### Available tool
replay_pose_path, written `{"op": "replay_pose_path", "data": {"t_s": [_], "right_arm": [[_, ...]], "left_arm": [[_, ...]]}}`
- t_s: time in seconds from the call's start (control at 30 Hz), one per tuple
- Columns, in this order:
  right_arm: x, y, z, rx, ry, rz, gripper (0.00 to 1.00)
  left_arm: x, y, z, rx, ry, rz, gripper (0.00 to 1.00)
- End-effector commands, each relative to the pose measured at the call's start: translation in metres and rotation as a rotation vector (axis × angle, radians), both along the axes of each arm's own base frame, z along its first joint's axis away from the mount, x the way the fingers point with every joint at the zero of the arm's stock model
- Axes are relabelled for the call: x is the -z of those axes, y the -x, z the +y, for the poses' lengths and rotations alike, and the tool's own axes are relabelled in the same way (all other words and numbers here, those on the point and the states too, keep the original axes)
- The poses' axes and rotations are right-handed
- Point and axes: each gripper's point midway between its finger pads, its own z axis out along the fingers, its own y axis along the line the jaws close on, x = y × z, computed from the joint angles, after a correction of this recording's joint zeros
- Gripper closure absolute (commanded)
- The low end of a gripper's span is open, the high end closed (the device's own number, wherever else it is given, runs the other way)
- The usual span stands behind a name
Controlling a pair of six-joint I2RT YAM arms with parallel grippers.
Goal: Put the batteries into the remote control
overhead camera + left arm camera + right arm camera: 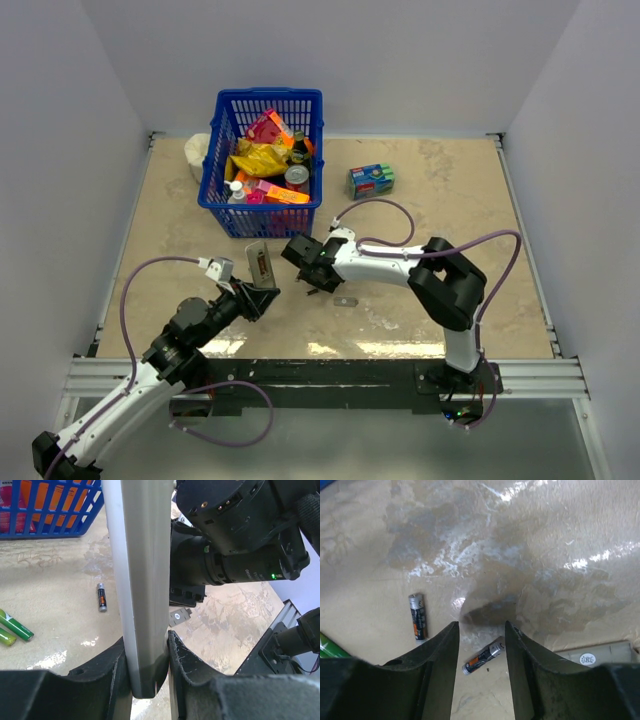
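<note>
Left gripper pinching remote at its lower end, held upright above table. Right gripper fingers spread, low over one battery lying on table. Second battery near it.

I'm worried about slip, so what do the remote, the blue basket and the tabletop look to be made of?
The remote control looks like smooth grey plastic, satin, with a soft sheen and rounded edges. The blue basket seems moulded plastic, given its lattice walls. The table is polished stone or a stone-look laminate: beige veining, bright glare.
</note>
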Motion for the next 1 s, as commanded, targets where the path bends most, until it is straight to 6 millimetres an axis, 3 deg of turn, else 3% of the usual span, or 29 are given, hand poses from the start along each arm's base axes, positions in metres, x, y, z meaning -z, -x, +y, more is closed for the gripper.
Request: {"op": "replay_pose_path", "data": {"t_s": [0.0,0.27,0.37,0.47,0.67,0.9,0.97], "right_arm": [[0.001,0.015,-0.015,0.063,0.042,0.051,0.57],[-0.005,0.017,-0.014,-0.01,0.063,0.042,0.64],[-0.034,0.007,-0.013,-0.072,0.097,-0.016,0.63],[-0.053,0.01,-0.023,-0.122,0.124,-0.031,0.59],[-0.051,0.034,-0.025,-0.162,0.042,0.038,0.56],[-0.053,0.032,-0.007,-0.045,-0.026,0.081,0.54],[-0.043,0.036,-0.006,-0.005,-0.022,0.125,0.54]], "left_arm": [[-0.032,-0.005,0.003,-0.02,0.033,-0.084,1.0],[-0.032,-0.004,0.001,-0.01,0.029,-0.081,1.0],[-0.036,-0.003,0.001,-0.009,0.035,-0.088,1.0],[-0.04,-0.004,0.003,-0.015,0.03,-0.096,1.0],[-0.042,-0.004,0.003,-0.018,0.035,-0.096,1.0],[-0.047,-0.004,0.002,-0.008,0.03,-0.106,1.0],[-0.048,-0.003,0.003,-0.008,0.027,-0.112,1.0]]}}
